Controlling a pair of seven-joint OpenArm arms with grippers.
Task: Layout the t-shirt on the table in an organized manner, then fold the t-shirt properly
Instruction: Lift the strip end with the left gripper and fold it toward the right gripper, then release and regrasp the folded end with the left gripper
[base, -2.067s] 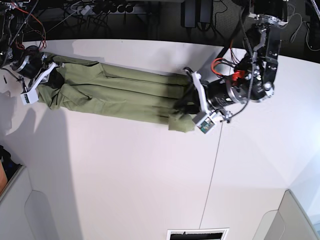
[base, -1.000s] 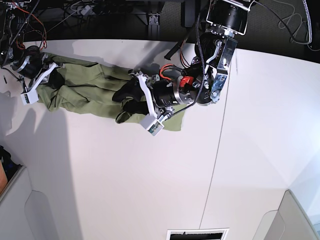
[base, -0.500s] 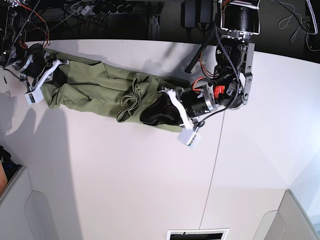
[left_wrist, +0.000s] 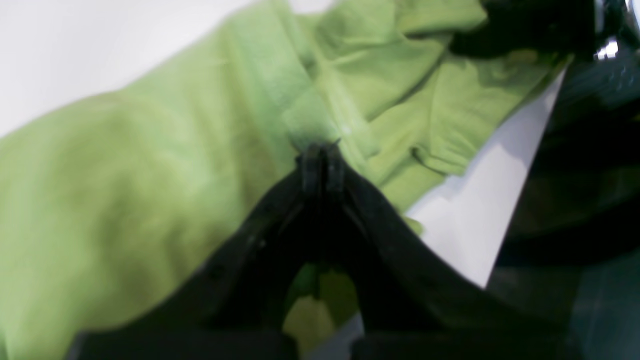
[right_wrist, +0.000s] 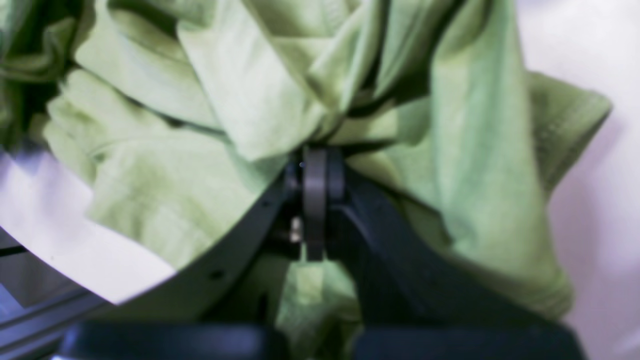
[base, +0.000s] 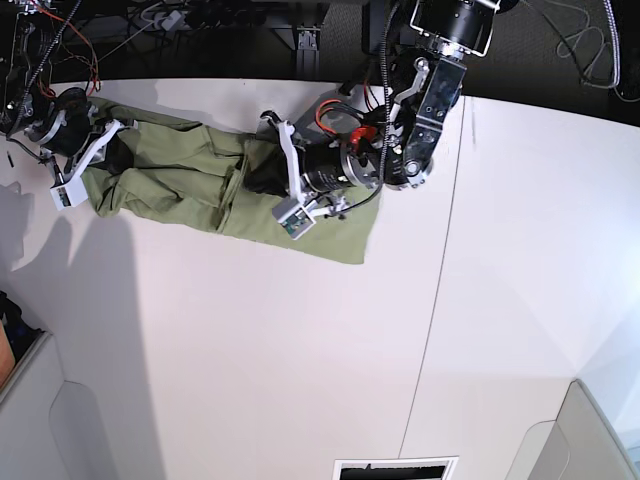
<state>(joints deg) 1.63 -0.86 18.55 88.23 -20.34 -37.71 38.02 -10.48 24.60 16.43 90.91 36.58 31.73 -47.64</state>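
The olive-green t-shirt (base: 180, 185) lies as a long wrinkled strip across the far left of the white table (base: 300, 350). My left gripper (base: 255, 182) is raised at the shirt's middle. In the left wrist view the left gripper (left_wrist: 320, 152) is shut, its tips pinching a ridge of the t-shirt (left_wrist: 150, 175). My right gripper (base: 112, 155) is at the shirt's left end. In the right wrist view the right gripper (right_wrist: 315, 160) is shut on bunched folds of the t-shirt (right_wrist: 240, 100). The shirt's right end (base: 340, 235) lies flat and loose.
Cables and dark equipment (base: 200, 20) line the table's far edge. A thin seam (base: 430, 300) runs down the tabletop right of the shirt. A dark slot (base: 395, 468) sits at the near edge, with grey panels at both near corners.
My left gripper has gone from open to shut and has swung left from near the shirt's right end to its middle. The right gripper holds its place at the left end.
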